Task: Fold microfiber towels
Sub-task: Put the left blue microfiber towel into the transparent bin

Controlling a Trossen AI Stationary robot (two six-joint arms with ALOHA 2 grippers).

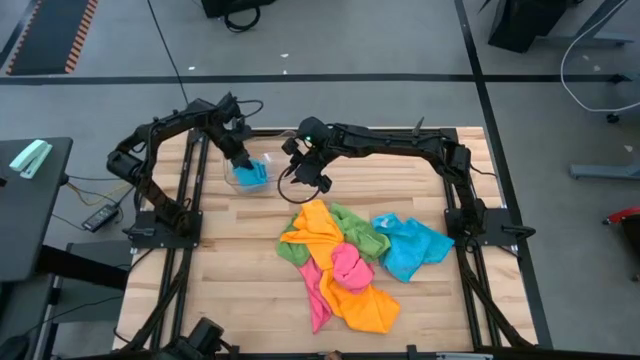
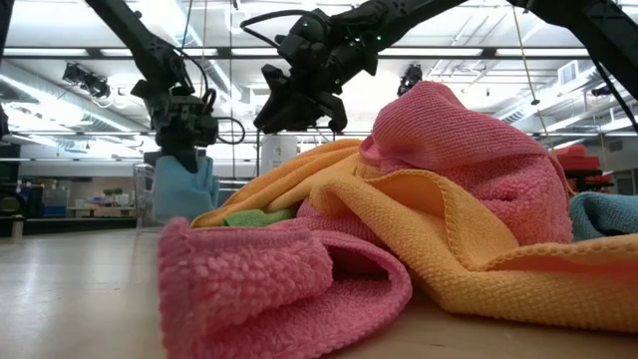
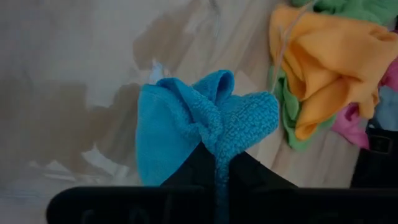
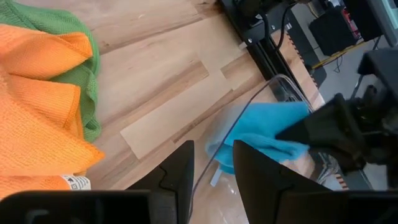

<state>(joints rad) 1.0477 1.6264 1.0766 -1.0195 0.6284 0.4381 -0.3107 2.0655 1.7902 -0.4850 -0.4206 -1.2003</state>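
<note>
On the wooden surface (image 1: 240, 280) the left tool (image 1: 243, 160), pinched shut on a limp, light blue towel (image 1: 252, 174), holds it in the clear bin (image 1: 232, 178); bunched terry suggests corner grasps.
</note>
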